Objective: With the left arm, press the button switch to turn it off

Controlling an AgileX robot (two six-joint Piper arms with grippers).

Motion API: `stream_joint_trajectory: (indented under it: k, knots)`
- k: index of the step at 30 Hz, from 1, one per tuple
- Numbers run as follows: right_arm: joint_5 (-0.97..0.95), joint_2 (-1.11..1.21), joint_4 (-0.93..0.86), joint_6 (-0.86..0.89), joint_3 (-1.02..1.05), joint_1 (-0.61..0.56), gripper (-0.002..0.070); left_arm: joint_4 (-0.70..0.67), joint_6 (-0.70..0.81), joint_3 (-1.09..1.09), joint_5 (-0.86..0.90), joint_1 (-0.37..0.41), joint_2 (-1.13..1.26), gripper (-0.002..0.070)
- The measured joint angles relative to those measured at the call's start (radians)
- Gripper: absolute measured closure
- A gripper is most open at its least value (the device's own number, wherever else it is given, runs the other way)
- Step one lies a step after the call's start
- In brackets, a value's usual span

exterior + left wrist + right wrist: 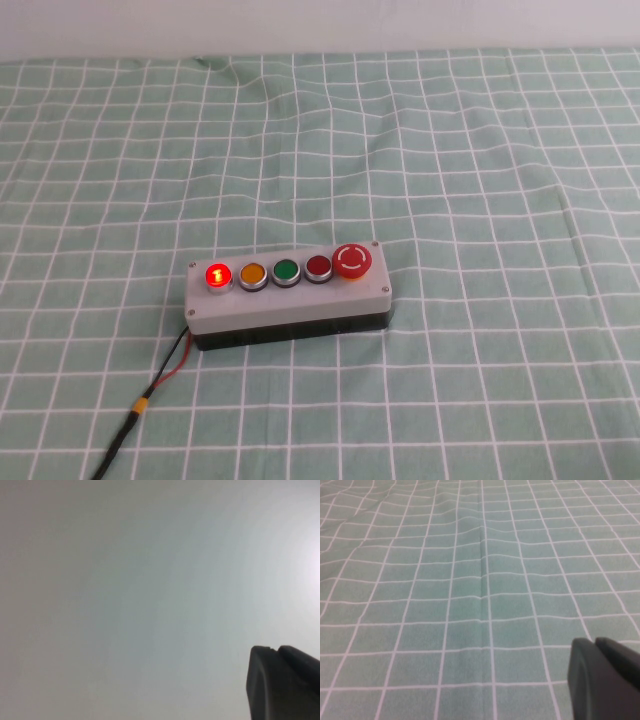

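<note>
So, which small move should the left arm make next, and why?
Probably bring the left gripper down into the scene toward the lit button switch at the grey box's left end. It glows red, unpressed, and neither arm shows in the high view. The right gripper sits over bare cloth.

My read: a staged test bench, lab-like rather than a home. I see a table covered with a green cloth (480, 150) gridded in white lines, rumpled in places, and a plain pale wall (320, 25) along its far edge. The only equipment is a grey control box (290, 300) with a row of industrial push buttons, fed by a red and black cable (150, 395). My left wrist view shows only blank pale grey.
</note>
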Motion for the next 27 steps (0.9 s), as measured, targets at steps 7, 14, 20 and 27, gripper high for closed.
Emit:
stream_joint_trajectory:
  k: [7, 14, 20, 27]
  knots:
    - [0.0, 0.0, 0.0, 0.0, 0.0, 0.0, 0.0694, 0.0, 0.0, -0.218, 0.409, 0.0, 0.211, 0.0677]
    - [0.0, 0.0, 0.0, 0.0, 0.0, 0.0, 0.0694, -0.014, -0.007, -0.252, 0.514, 0.0, 0.327, 0.0677]
    - [0.0, 0.0, 0.0, 0.0, 0.0, 0.0, 0.0694, -0.036, -0.008, -0.256, 0.554, 0.0, 0.388, 0.0677]
    - [0.0, 0.0, 0.0, 0.0, 0.0, 0.0, 0.0694, -0.038, 0.0, -0.345, 0.752, 0.0, 0.577, 0.0677]
